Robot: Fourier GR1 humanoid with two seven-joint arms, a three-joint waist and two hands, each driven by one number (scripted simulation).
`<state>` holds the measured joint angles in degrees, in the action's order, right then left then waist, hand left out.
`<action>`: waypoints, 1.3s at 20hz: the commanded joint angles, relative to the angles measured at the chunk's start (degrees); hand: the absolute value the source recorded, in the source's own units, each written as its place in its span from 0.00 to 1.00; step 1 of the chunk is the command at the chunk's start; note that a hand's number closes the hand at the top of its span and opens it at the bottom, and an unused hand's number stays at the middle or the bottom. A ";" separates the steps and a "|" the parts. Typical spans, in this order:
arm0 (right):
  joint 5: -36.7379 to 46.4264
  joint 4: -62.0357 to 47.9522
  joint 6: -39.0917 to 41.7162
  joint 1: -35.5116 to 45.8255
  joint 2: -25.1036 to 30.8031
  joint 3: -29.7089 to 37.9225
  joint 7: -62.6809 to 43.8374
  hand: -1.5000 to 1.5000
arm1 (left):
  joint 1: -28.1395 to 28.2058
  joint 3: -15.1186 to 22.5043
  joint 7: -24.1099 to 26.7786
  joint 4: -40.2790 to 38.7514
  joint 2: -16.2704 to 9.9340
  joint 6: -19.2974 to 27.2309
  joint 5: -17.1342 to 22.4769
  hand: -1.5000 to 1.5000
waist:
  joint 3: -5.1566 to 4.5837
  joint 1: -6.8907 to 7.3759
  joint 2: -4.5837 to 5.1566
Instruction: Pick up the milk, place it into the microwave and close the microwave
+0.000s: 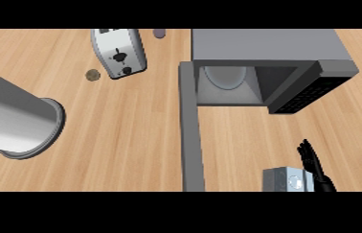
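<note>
The worktop (pixel 120 131) lies wide and bare between the microwave (pixel 268 47) — door (pixel 189 131) swung open toward the near edge, cavity free — and the milk (pixel 286 180), which stands at the lower right, just left of the right hand (pixel 311 162). That hand's fingers are straight and apart, holding nothing, so I judge the grasp comes next: curl round the carton's sides, lift straight, then carry it up into the cavity — right of the door.

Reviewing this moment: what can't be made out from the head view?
- Milk carton: cut off by the lower edge; only its top shows.
- Right hand: forearm out of view.
- Left hand: not in view.
- Steel pot: cut by the left edge.
- Small brown thing: too small to name.
</note>
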<state>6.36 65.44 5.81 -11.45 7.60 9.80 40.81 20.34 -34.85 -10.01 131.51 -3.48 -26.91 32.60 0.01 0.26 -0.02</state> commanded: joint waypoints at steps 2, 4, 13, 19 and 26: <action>1.87 -9.60 -1.19 5.23 -0.92 -0.45 5.23 1.00 | 2.76 -2.61 -2.02 2.11 0.35 -1.88 4.89 0.00 | 0.02 0.25 -0.02; 0.55 -10.53 2.19 4.21 0.81 0.13 8.77 1.00 | 2.42 -5.20 0.13 -0.09 -0.49 -3.73 5.89 0.00 | 0.00 0.17 -0.04; 2.54 -17.72 -5.34 16.12 -1.12 1.54 13.83 1.00 | 1.89 -2.56 -0.85 1.49 2.48 -3.16 2.82 0.00 | 0.04 0.46 0.07; 2.35 -30.60 -8.33 31.87 -1.67 4.30 15.76 1.00 | -0.04 -4.65 -0.09 -1.64 -0.41 -4.40 4.49 0.00 | 0.11 1.24 0.32; 0.06 -24.88 1.75 30.30 -1.30 1.16 14.41 1.00 | 1.24 -5.15 -2.18 -0.63 0.99 -4.44 5.21 0.00 | -0.03 0.03 -0.08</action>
<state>7.79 37.70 3.42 17.84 7.07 12.12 56.38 21.08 -39.96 -12.14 131.04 -3.67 -30.60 38.46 0.04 0.67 0.04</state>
